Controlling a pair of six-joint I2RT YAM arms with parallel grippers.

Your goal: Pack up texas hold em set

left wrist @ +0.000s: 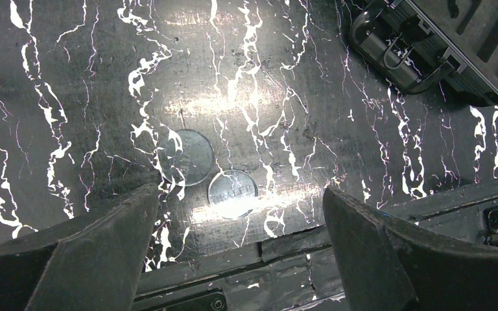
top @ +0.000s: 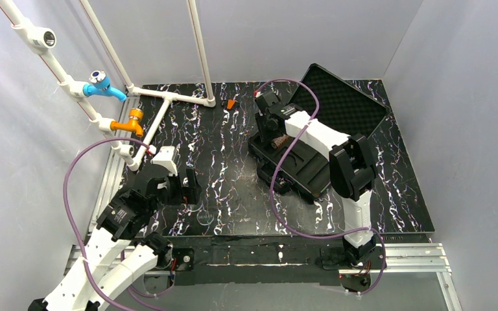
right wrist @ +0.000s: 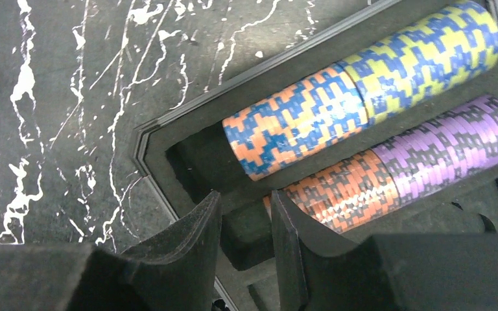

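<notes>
The black case lies open at centre right, foam-lined lid [top: 347, 97] tipped back and moulded tray [top: 301, 170] flat on the table. In its slots lie chip stacks: orange-blue [right wrist: 298, 120], yellow-blue [right wrist: 421, 55], orange-black [right wrist: 347, 191] and purple [right wrist: 454, 142]. My right gripper [right wrist: 246, 207] hovers over the tray's left end [top: 271, 137], jaws a narrow gap apart with nothing between them; its right finger [right wrist: 288, 240] is at the end of the orange-black stack. My left gripper [left wrist: 240, 194] stands wide open and holds nothing, above two flat round discs [left wrist: 191, 157], one marked DEALER [left wrist: 232, 194].
A small orange piece [top: 231, 103] lies at the back of the table. White pipework with a blue tap [top: 100, 84] and an orange tap [top: 130, 122] fills the left side. The case's latched corner [left wrist: 421, 52] shows in the left wrist view, the table's front edge [left wrist: 285, 249] just under the gripper.
</notes>
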